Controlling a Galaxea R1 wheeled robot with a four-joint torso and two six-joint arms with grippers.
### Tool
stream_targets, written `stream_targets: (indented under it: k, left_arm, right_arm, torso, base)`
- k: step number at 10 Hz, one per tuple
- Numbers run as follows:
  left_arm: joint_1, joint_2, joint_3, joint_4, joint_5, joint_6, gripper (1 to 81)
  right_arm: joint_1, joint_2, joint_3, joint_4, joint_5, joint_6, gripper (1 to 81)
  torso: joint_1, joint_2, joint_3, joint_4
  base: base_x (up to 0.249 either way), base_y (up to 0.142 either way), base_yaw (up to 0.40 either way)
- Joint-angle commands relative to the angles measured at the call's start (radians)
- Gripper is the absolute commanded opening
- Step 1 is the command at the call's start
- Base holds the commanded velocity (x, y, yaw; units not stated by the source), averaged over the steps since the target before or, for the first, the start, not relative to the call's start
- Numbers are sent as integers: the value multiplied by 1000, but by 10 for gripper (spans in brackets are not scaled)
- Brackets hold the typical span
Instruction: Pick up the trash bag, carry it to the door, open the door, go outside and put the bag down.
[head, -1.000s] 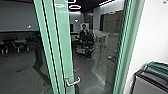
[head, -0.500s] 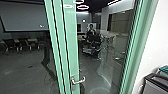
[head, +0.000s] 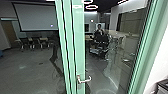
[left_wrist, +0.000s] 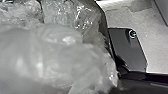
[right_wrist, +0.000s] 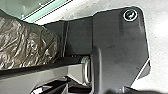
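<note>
Door handle (head: 84, 80) lies ahead, low on the right edge of the green door stile (head: 80, 50); its lever runs roughly level, pointing right; nearer arm is indeterminate; trash bag (left_wrist: 57, 55) is close in the left wrist view; whether either end effector is spread or pinching cannot be determined.

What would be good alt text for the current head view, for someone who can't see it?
A green-framed glass door with a metal handle fills the middle. A person shows small in its glass, right of the handle; at left, chairs stand below a large screen.
</note>
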Motion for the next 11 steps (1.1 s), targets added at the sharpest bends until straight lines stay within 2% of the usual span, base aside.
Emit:
stream_targets:
  k: [1, 11]
  left_arm:
    - [-51, -9, 5, 8, 43, 5, 10]
    - [-52, 1, 2, 12, 45, 5, 10]
  right_arm:
    - [52, 4, 16, 6, -52, -2, 811]
    - [52, 15, 6, -4, -53, -5, 811]
  torso:
    - [1, 0, 0, 0]
    - [1, 0, 0, 0]
  base:
    - [0, 0, 208]
    - [0, 0, 205]
